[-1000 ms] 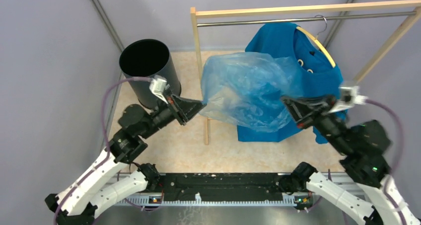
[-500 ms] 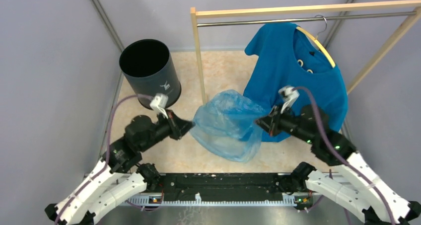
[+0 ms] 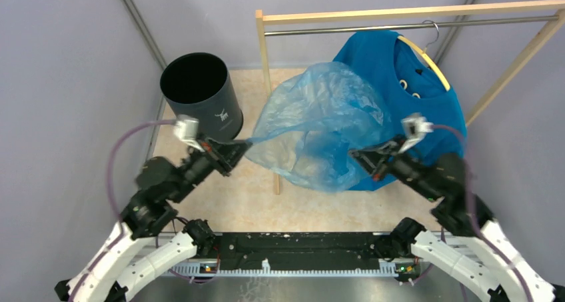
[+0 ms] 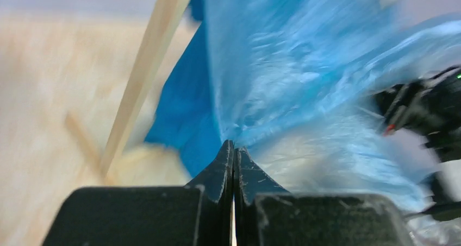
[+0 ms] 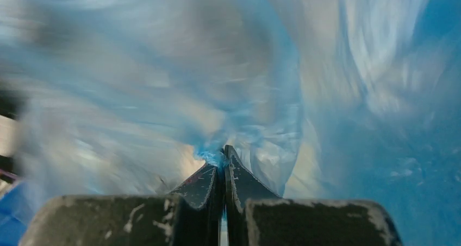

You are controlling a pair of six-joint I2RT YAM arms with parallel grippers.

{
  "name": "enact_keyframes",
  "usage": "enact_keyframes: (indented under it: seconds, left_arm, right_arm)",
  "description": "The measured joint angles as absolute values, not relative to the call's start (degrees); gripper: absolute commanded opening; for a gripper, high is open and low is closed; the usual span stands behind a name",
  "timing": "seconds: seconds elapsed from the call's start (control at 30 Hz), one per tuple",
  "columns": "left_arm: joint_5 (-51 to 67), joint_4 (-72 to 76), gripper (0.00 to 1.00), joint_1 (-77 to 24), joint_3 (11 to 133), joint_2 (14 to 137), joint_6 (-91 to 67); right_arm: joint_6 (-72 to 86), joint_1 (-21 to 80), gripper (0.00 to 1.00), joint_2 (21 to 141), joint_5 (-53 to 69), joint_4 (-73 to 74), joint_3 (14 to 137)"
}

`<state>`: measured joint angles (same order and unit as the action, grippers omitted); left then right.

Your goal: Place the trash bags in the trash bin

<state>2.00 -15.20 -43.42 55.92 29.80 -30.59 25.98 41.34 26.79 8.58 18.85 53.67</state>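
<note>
In the top view the light-blue trash bag (image 3: 320, 125) hangs billowed at the centre of the frame, stretched between the two arms and above the beige tabletop (image 3: 226, 202). The left end effector (image 3: 234, 150) is pressed together on a drawn-out corner of the bag at its left edge. The left wrist view shows the fingertips (image 4: 227, 164) closed on the film. The right end effector (image 3: 356, 157) pinches the bag's lower right edge, and its wrist view shows bunched plastic (image 5: 163, 94) caught between shut tips.

The black trash bin (image 3: 216, 112) stands upright in the upper left, left of the bag and apart from it. Its open mouth shows only dark interior. The bag is wholly outside the bin.

Behind the bag, a blue T-shirt (image 3: 426, 95) hangs on a hanger (image 3: 426, 55) from a wooden rack (image 3: 400, 12).
</note>
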Motion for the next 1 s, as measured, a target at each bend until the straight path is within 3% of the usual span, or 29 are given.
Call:
enact_keyframes:
  seconds: [0.17,0.27,0.37,0.43,0.53,0.63,0.8,1.0]
  left_arm:
    - [-4.2,-26.4,0.0,-43.4,39.5,30.2,-35.4]
    - [-6.3,-34.0,0.0,-43.4,37.2,29.2,-35.8]
    - [-6.9,-36.2,0.0,-43.4,44.6,29.9,-33.6]
    - [-5.9,-35.8,0.0,-43.4,56.2,33.2,-31.4]
    - [-1.4,-30.1,0.0,-43.4,72.2,37.5,-29.5]
    - [2.6,-22.4,0.0,-43.4,77.9,36.8,-28.5]
    - [0.6,-18.3,0.0,-43.4,66.0,29.5,-29.0]
    - [-6.1,-31.5,0.0,-43.4,45.8,31.5,-32.1]
  right_arm:
    - [32.4,41.3,0.0,29.4,8.9,24.3,32.4]
    - [33.7,41.3,0.0,29.1,8.8,30.8,30.2]
    - [32.0,41.3,0.0,29.8,7.6,35.0,39.9]
    - [30.3,41.3,0.0,32.2,7.6,35.1,50.4]
    - [28.4,41.3,0.0,35.4,10.0,28.9,65.7]
    - [28.3,41.3,0.0,33.5,14.4,20.8,69.1]
    - [28.7,41.3,0.0,29.4,14.7,16.9,59.6]
    - [32.6,41.3,0.0,29.9,10.5,21.9,33.9]
